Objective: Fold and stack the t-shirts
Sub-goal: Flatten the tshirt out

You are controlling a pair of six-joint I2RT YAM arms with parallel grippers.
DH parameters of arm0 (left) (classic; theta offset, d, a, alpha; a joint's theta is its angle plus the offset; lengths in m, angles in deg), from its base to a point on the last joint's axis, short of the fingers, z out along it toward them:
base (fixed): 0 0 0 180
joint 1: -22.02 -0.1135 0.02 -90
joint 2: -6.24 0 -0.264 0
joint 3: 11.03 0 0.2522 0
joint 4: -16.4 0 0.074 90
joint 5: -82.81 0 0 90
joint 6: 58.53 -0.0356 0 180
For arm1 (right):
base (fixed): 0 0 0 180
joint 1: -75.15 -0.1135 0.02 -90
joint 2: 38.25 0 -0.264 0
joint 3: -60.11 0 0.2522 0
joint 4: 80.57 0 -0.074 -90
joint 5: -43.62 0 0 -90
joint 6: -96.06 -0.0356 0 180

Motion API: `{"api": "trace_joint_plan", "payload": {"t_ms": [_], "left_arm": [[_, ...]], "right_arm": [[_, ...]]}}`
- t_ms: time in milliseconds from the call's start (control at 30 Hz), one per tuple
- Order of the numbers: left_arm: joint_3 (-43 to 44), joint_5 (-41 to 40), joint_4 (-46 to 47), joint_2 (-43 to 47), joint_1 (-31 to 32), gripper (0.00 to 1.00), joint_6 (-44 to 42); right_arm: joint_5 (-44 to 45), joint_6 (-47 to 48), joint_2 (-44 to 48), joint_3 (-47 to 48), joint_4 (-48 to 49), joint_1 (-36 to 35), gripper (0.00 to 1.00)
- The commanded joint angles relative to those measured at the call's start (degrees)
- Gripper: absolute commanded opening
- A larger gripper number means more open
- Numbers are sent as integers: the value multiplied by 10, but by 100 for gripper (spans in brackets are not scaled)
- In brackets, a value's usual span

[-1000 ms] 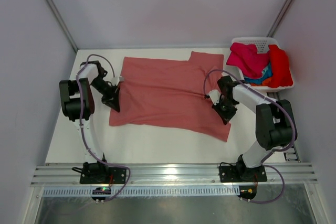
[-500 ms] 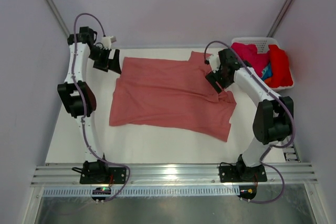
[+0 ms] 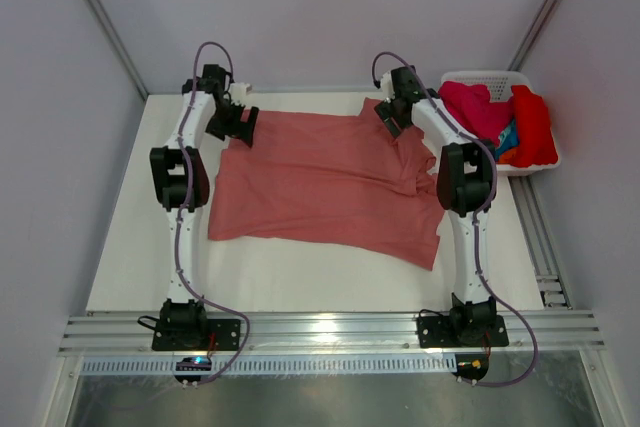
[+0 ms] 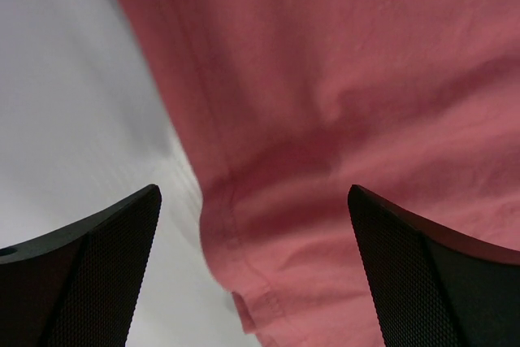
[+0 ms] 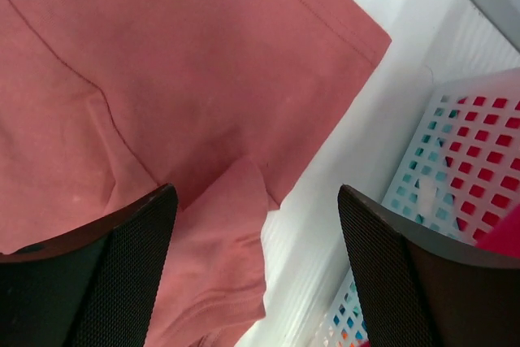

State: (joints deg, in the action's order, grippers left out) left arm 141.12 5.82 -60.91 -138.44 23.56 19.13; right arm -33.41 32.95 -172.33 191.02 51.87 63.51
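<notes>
Across the middle of the white table (image 3: 120, 247) a salmon t-shirt (image 3: 320, 182) lies spread nearly flat, wrinkled along its right side. At the table's far right corner a white plastic basket (image 3: 497, 78) holds a heap of other shirts: a magenta t-shirt (image 3: 468, 112), a bright red t-shirt (image 3: 537, 127), and slivers of a blue t-shirt (image 3: 507, 137) and something orange between them. Both arms reach to the far side. The left gripper (image 3: 243, 127) (image 4: 253, 193) is over the salmon t-shirt's far left corner, its 2 fingers spread wide and holding nothing, the hemmed edge showing between them. The right gripper (image 3: 392, 119) (image 5: 256, 191) is over the far right corner, beside the basket, likewise spread and empty.
</notes>
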Motion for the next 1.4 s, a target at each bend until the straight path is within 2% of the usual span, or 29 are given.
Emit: {"api": "trace_joint_plan", "payload": {"t_ms": [0,233,400,500,600,667,767,833,967,1167,1367], "left_arm": [[6,-13,72,0,21,99,14],[6,-4,152,-8,31,99,43],[5,-39,163,-12,47,99,26],[-14,-47,147,-3,58,99,20],[-62,-42,152,13,66,99,19],[-67,-43,160,11,75,99,14],[-29,-58,149,-24,92,99,1],[7,-73,130,-47,105,99,-6],[-11,-111,159,-47,115,99,-7],[7,-193,190,-84,115,99,28],[32,-281,196,-99,113,99,34]], "right_arm": [[35,32,-2,21,60,-17,85],[27,48,-40,61,47,-27,88],[72,67,-35,41,53,-51,88],[29,41,4,30,36,-58,88],[-62,25,46,-6,-6,-63,88],[-80,23,61,-31,1,-69,88],[-61,24,30,-24,-10,-85,88],[-46,20,10,16,-36,-91,88],[-53,1,9,33,-52,-95,88],[-95,-3,57,-34,-56,-99,88],[-94,-23,89,-81,-74,-102,88]]}}
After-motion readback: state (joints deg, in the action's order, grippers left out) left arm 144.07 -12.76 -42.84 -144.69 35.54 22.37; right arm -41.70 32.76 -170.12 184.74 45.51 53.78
